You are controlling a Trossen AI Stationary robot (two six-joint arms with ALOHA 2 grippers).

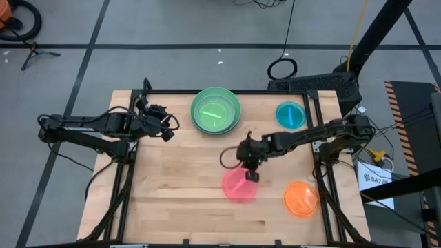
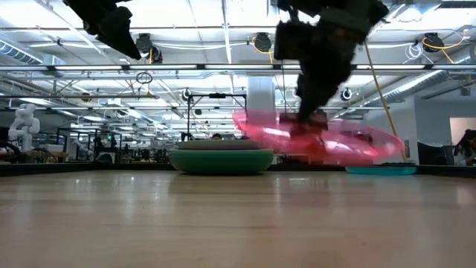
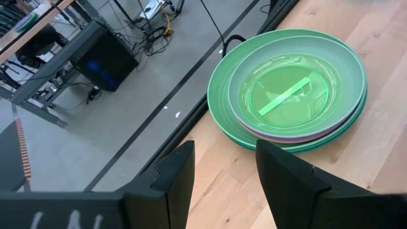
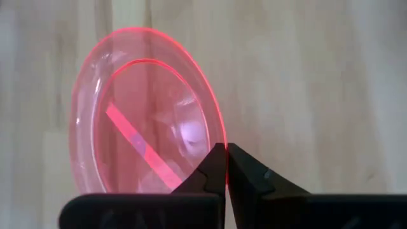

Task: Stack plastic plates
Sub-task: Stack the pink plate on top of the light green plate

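Fingers tight on pink plate rim

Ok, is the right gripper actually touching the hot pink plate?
Touching. In the right wrist view the right gripper has its fingers pinched on the rim of the hot pink plate; the low view shows that plate lifted off the table.

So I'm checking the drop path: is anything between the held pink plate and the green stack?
Nothing visible. The right end effector grips the pink plate by its rim, lifted, and only bare table lies between it and the stack. The left end effector waits beside the stack.
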